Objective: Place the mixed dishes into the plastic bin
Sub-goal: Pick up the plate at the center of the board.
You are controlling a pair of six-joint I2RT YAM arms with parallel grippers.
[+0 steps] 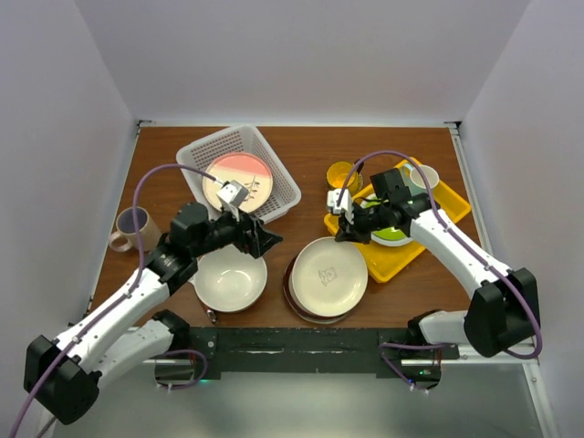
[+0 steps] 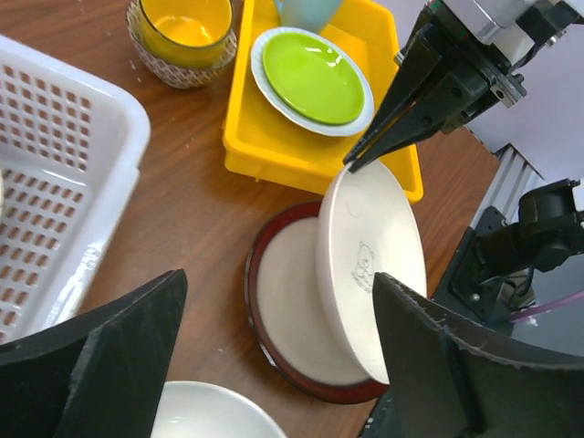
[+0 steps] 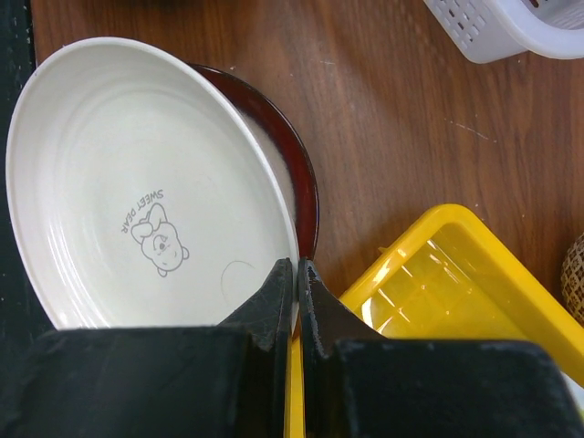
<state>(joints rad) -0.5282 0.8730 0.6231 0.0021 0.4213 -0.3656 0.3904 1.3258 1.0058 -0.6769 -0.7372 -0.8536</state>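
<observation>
My right gripper (image 1: 345, 233) is shut on the rim of a cream plate with a bear print (image 1: 330, 272); the shut jaws (image 3: 297, 274) pinch its edge. The plate (image 3: 137, 182) is tilted, its far edge resting in the dark red-rimmed bowl (image 1: 301, 297) (image 3: 297, 169). My left gripper (image 1: 266, 242) is open and empty, between the white plastic bin (image 1: 274, 151) and the plate (image 2: 374, 265). A cream-pink plate (image 1: 239, 178) lies in the bin. The large cream bowl (image 1: 230, 280) sits under my left arm. A yellow mug (image 1: 344, 175) and a pinkish mug (image 1: 130, 228) stand on the table.
A yellow tray (image 1: 447, 214) at the right holds a lime-green plate (image 1: 392, 237) and a white cup (image 1: 422, 178). The tray's corner (image 3: 456, 283) is right beside my right fingers. The bin's wall (image 2: 100, 128) is at the left of my left wrist view.
</observation>
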